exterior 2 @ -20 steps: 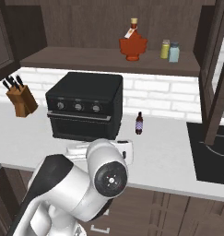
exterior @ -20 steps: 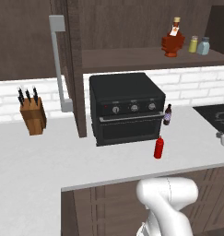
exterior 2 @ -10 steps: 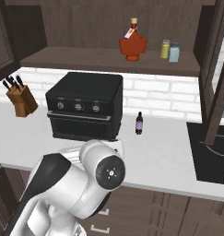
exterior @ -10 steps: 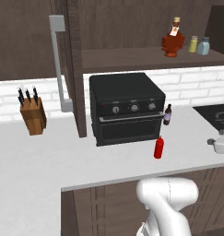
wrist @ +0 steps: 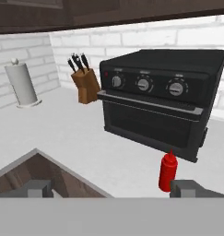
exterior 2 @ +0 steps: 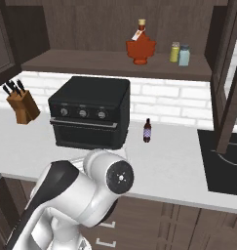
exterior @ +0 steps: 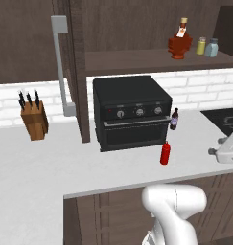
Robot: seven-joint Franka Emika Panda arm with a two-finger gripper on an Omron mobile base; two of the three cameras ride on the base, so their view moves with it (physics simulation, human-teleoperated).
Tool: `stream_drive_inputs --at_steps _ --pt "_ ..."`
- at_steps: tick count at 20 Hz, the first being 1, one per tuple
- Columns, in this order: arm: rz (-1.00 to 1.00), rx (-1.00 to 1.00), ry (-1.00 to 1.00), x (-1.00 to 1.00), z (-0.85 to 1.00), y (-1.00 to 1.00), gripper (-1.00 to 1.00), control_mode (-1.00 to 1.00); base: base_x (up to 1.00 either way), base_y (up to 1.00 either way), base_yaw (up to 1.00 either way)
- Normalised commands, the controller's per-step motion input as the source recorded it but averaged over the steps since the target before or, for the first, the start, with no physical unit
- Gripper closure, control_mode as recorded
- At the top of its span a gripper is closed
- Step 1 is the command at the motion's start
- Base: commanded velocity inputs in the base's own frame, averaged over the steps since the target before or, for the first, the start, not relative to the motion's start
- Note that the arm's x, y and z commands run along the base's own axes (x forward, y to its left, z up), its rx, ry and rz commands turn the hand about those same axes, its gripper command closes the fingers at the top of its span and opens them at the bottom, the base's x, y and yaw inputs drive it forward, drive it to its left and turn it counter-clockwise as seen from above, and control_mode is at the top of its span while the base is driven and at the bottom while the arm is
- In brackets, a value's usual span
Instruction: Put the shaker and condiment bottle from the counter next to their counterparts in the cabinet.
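While its two fingers stand wide apart with nothing between them, the claw (wrist: 111,191) hangs low over the counter (wrist: 72,138) edge, with the red bottle (wrist: 168,171) upright just beyond its right finger. That bottle stands in front of the black oven (exterior: 131,111), with a small dark bottle (exterior: 174,119) beside the oven. Up on the cabinet shelf (exterior 2: 90,62), the blue-grey shaker (exterior 2: 184,55) stands just beside the yellow-green shaker (exterior 2: 174,52), near the squat red-brown bottle (exterior 2: 141,45).

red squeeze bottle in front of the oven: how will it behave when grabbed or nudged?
The red squeeze bottle stands upright, slim and tall for its foot, so a sideways nudge would probably tip it. Its round body would then likely roll on the smooth white counter. It looks like soft plastic, so it may give under a squeeze.
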Motion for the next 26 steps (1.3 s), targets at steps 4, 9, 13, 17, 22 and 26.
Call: stream_drive_inputs --at_steps 4,9,13,17,22,26 --pt "0.04 0.00 0.01 0.27 -0.26 0.19 -1.00 -1.00 0.00 0.00 0.00" --pt "0.02 0.00 0.02 0.44 -0.32 0.09 -1.00 -1.00 0.00 0.00 0.00" --pt "0.03 0.00 0.00 0.45 -0.41 0.02 -1.00 -1.00 0.00 0.00 0.00" --pt "0.04 0.00 0.00 0.34 -0.36 0.01 -1.00 -1.00 0.00 0.00 0.00" --pt "0.04 0.00 0.00 0.29 -0.32 0.00 -1.00 -1.00 0.00 0.00 0.00" --pt "0.01 0.00 0.00 0.39 -0.29 0.00 -1.00 -1.00 0.00 0.00 0.00"
